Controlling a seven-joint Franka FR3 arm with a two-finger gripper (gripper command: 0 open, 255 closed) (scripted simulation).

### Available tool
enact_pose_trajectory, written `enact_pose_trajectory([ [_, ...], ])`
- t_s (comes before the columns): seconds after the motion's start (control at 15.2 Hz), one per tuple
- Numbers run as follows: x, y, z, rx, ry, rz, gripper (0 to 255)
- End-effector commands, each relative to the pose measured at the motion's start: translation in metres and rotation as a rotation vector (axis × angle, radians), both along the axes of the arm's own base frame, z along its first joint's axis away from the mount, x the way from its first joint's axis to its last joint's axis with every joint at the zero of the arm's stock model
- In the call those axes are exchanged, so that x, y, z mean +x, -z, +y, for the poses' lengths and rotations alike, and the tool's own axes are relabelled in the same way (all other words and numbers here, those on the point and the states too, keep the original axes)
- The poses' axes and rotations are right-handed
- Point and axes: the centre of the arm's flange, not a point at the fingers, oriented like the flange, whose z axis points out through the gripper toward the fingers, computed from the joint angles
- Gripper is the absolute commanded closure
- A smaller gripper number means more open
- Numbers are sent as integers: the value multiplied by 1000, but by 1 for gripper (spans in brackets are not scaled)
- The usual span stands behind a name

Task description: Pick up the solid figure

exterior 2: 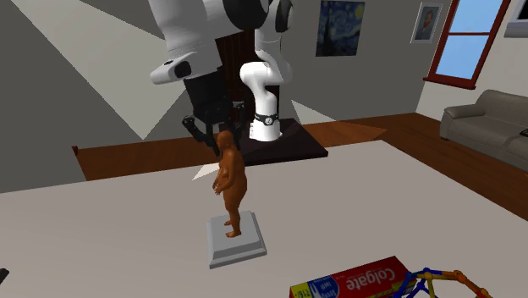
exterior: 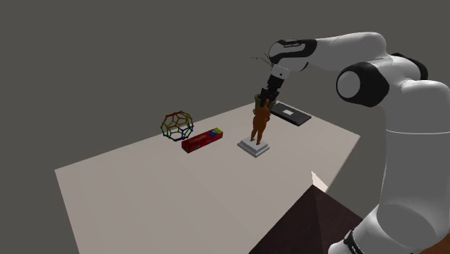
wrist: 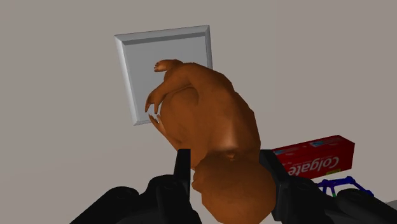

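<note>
A brown solid figure [exterior: 259,124] stands upright on its grey square base [exterior: 254,149], which rests on the pale table [exterior: 159,195]. My black gripper [exterior: 266,96] hangs right over the figure's head. In the wrist view the gripper [wrist: 226,159] is open, one finger on each side of the head of the figure [wrist: 203,108], close to it, with the base [wrist: 143,70] beyond. In the second exterior view the gripper [exterior 2: 222,134] sits at the top of the figure [exterior 2: 230,182], whose base [exterior 2: 237,241] lies flat on the table.
A red Colgate box [exterior: 203,140] and a wire-frame polyhedron [exterior: 177,125] lie to the shoulder view's left of the figure. A flat black device [exterior: 290,113] lies at the table's far corner. The dark stand [exterior: 310,224] is at the lower right. A sofa [exterior 2: 491,118] is far off.
</note>
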Motion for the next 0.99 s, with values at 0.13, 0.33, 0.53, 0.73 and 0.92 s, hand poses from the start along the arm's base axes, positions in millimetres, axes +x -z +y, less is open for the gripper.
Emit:
enact_pose_trajectory([
  [0.13, 0, -19, 0, 0, 0, -1, 255],
  [0.33, 0, -35, 0, 0, 0, -1, 255],
  [0.53, 0, -50, 0, 0, 0, -1, 255],
  [0.73, 0, -66, 0, 0, 0, -1, 255],
  [0.92, 0, -78, 0, 0, 0, -1, 255],
])
